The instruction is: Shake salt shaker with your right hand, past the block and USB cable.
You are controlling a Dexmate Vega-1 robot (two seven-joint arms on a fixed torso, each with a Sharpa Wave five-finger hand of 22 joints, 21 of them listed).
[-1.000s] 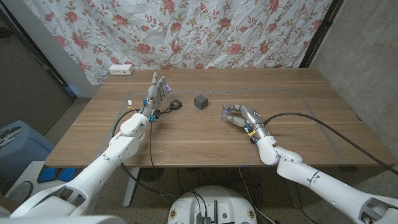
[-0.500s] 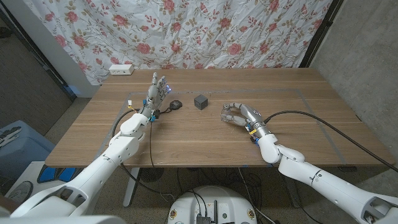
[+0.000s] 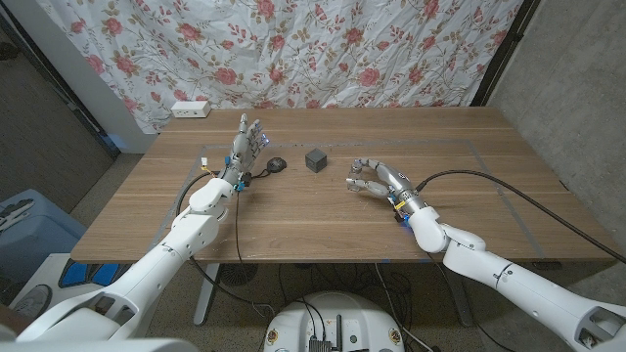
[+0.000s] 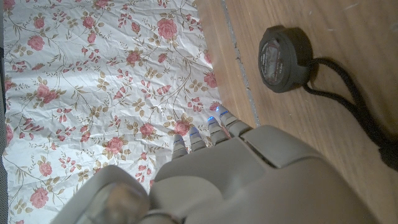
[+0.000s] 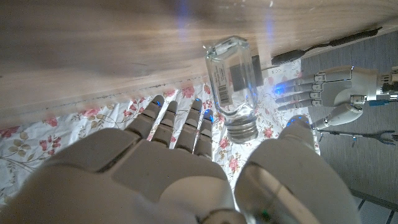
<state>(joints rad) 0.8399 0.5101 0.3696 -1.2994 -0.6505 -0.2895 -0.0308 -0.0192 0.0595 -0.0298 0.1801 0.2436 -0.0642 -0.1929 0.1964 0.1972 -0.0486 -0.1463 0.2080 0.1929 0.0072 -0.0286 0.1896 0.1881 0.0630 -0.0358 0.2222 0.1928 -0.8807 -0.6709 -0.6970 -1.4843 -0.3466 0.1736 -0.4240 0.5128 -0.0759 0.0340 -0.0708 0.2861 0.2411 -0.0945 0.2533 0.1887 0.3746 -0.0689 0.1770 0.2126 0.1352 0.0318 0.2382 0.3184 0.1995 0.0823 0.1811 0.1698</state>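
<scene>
A clear glass salt shaker (image 5: 231, 84) with a metal cap stands upright on the wooden table (image 3: 293, 220). My right hand (image 3: 377, 179) reaches around it, fingers on one side and thumb on the other, spread apart and not gripping. To its left sits a dark grey block (image 3: 315, 159). Further left lies a black USB cable (image 3: 264, 174) with a round puck (image 4: 283, 51) at its end. Beside the puck my left hand (image 3: 245, 144) stands upright, fingers apart, holding nothing.
A white power strip (image 3: 191, 110) lies at the table's far left edge under a floral curtain (image 3: 323, 49). A thick black cable (image 3: 509, 196) trails from my right arm across the table's right side. A blue bin (image 3: 29, 230) stands on the floor at left.
My right hand's fingers have spread from a curl around the shaker and the hand has lifted slightly. The left hand, block and cable have stayed put.
</scene>
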